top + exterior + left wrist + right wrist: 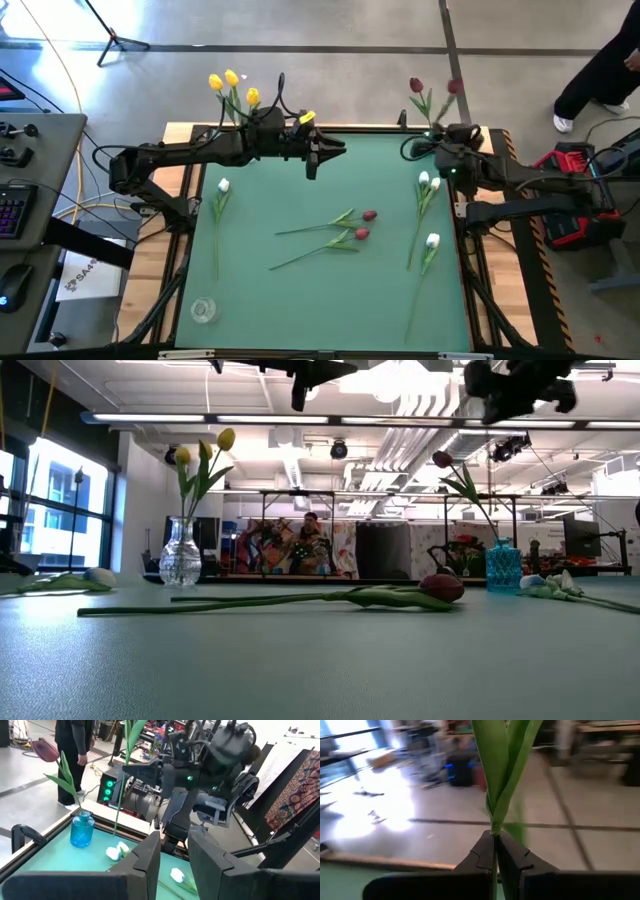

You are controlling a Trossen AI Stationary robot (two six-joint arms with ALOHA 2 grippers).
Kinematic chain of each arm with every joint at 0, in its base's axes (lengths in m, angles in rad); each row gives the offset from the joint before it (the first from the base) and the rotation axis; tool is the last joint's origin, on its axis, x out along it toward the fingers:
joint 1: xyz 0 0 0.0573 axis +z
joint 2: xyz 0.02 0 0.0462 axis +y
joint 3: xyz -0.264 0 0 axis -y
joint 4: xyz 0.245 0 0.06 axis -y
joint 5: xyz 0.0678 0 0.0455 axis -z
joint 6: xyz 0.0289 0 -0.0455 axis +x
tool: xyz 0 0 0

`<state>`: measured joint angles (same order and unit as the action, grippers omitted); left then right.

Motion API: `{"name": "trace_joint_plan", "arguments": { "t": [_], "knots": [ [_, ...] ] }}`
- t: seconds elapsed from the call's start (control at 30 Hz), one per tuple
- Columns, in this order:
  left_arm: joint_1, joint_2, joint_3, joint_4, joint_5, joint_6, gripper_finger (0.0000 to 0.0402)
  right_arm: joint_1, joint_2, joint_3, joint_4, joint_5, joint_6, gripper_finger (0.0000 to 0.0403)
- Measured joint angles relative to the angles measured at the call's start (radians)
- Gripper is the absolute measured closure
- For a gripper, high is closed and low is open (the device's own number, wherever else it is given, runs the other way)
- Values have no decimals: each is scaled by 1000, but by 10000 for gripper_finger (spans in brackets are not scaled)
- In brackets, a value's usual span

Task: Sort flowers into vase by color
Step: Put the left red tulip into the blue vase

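My right gripper (pixel 495 837) is shut on a flower's green stem at the table's far right corner. That flower's dark red head (pixel 455 88) rises beside another dark red tulip (pixel 416 86), which stands in a blue vase (pixel 503 565). My left gripper (pixel 175 852) hovers open over the far middle of the table (pixel 312 160) with nothing between its fingers. Three yellow tulips (pixel 231 84) stand in a clear vase (pixel 181 555) at the far left. Two dark red tulips (pixel 365 224) lie flat mid-table. White tulips lie at the left (pixel 222 186) and right (pixel 430 210). My right gripper pinches the thin green stem (pixel 495 829) between its two fingers, just below where the leaves (pixel 502 765) branch off. The fingers come at it about level and lie across the stem. The flower stands roughly upright in the hold, lifted clear of the table, with its lower stem (pixel 118 805) hanging below.
A small clear glass vessel (pixel 203 310) sits near the table's near left corner. A person (pixel 72 750) stands beyond the far right corner. The green mat (pixel 330 300) is bare in the middle toward the near edge.
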<state>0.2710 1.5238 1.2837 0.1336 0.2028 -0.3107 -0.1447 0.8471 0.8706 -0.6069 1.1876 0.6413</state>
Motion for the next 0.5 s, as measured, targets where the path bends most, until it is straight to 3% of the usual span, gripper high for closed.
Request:
{"name": "trace_joint_plan", "arguments": {
  "t": [0.17,0.37,0.5],
  "knots": [
    [0,0,0,-3,-3,0,317,-43,30,-3,-146,158,219,403],
    [0,0,0,-3,-3,0,317,-154,82,-3,-152,256,241,403],
    [0,0,0,-7,-3,6,317,-241,122,-3,-115,254,269,403]
  ]
}}
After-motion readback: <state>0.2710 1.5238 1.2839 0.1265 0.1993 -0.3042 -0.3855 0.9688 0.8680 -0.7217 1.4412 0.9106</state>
